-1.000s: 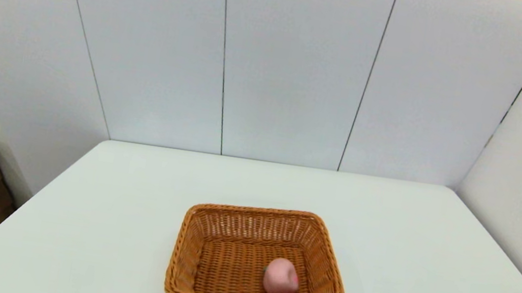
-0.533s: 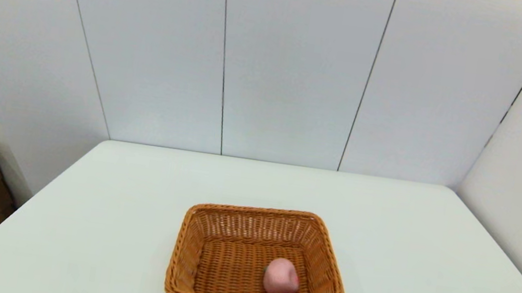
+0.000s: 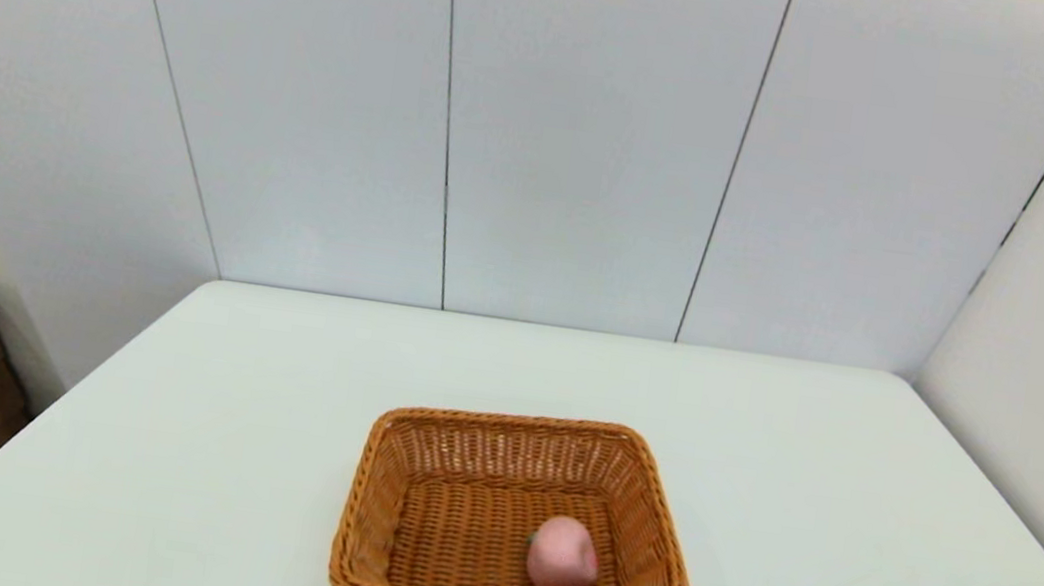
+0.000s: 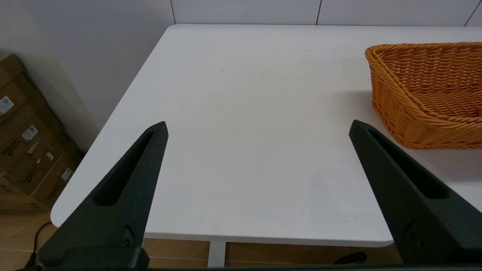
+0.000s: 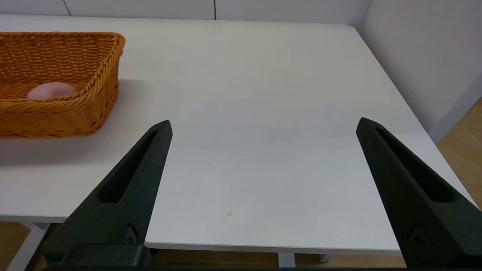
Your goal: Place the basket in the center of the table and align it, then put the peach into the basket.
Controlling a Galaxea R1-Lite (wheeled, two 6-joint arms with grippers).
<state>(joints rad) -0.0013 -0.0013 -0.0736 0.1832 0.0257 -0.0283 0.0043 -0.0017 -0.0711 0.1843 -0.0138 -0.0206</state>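
The white desk (image 3: 266, 401) carries one thing directly: the wicker basket (image 3: 377, 476), which rests near the desk's front edge, about midway across.

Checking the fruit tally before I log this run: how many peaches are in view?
1. The peach lies inside the basket, toward its near right corner. The basket's near wall hides a strip of its floor, though nothing suggests another.

Bright, even overhead light; all three views sharp.
The basket (image 3: 514, 519) casts only a soft shadow on the worktop (image 3: 818, 493); mild sheen there, wall lines splaying outward at the frame edges.
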